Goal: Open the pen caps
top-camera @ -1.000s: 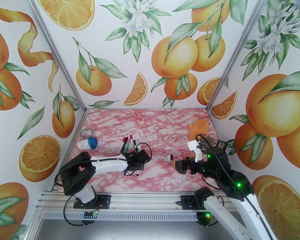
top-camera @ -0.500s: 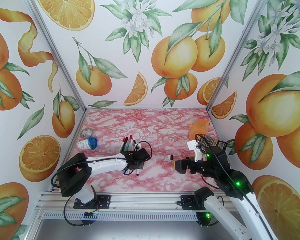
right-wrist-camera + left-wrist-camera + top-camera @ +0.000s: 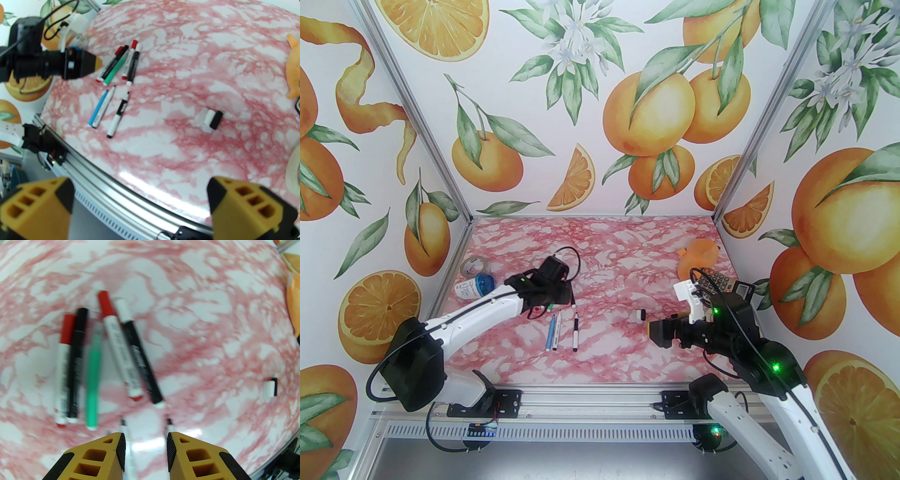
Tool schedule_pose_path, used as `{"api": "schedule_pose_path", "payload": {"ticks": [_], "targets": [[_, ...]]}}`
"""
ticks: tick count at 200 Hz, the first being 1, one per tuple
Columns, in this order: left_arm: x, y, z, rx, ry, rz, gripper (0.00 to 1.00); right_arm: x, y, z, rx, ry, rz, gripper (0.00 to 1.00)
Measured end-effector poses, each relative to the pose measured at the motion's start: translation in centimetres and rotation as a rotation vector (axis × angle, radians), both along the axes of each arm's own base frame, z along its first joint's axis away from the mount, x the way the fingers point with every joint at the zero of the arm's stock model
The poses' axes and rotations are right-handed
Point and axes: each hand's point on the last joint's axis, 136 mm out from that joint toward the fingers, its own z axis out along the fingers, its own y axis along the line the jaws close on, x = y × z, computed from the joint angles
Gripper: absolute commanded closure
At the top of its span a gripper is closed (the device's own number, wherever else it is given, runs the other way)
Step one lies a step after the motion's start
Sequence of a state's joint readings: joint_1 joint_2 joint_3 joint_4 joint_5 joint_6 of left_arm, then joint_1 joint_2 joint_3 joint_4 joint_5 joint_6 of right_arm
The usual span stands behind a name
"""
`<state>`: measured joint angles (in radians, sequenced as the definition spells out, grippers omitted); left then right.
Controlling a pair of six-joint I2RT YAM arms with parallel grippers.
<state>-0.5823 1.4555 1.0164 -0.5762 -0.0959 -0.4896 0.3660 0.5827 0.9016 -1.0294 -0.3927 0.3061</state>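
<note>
My left end effector hovers just short of the five capped pens, its jaws a narrow gap apart with nothing between them. Those pens lie bunched on the surface, touching or nearly so, caps at the far ends. With so little room, I judge a finger could land on two barrels at once, or nudge the bunch and roll it askew. Nearer my base lie three open pens, tips bare; a low sweep over them could smear ink or scatter them. Further right, three loose caps rest side by side, well apart from the pens. My right end effector stands wide open and empty near them; unless it braces a barrel, pulling a cap may merely drag the whole pen.
</note>
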Motion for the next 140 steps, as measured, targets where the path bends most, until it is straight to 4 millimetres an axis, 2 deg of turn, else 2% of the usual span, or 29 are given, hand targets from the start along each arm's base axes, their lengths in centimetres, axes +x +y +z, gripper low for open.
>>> {"api": "schedule_pose_path", "payload": {"ticks": [32, 65, 87, 140], "targets": [[2.0, 3.2, -1.7, 0.008, 0.043, 0.012, 0.65, 0.0, 0.0, 0.0, 0.0, 0.0, 0.0, 0.0], [2.5, 4.6, -5.4, 0.046, 0.134, -0.018, 0.65, 0.0, 0.0, 0.0, 0.0, 0.0, -0.001, 0.0], [2.6, 5.3, -7.0, 0.067, 0.175, -0.033, 0.65, 0.0, 0.0, 0.0, 0.001, 0.001, -0.002, 0.0], [4.7, 6.8, -7.4, 0.087, 0.171, -0.032, 0.66, 0.0, -0.1, 0.0, -0.001, 0.001, -0.005, 0.0]]}}
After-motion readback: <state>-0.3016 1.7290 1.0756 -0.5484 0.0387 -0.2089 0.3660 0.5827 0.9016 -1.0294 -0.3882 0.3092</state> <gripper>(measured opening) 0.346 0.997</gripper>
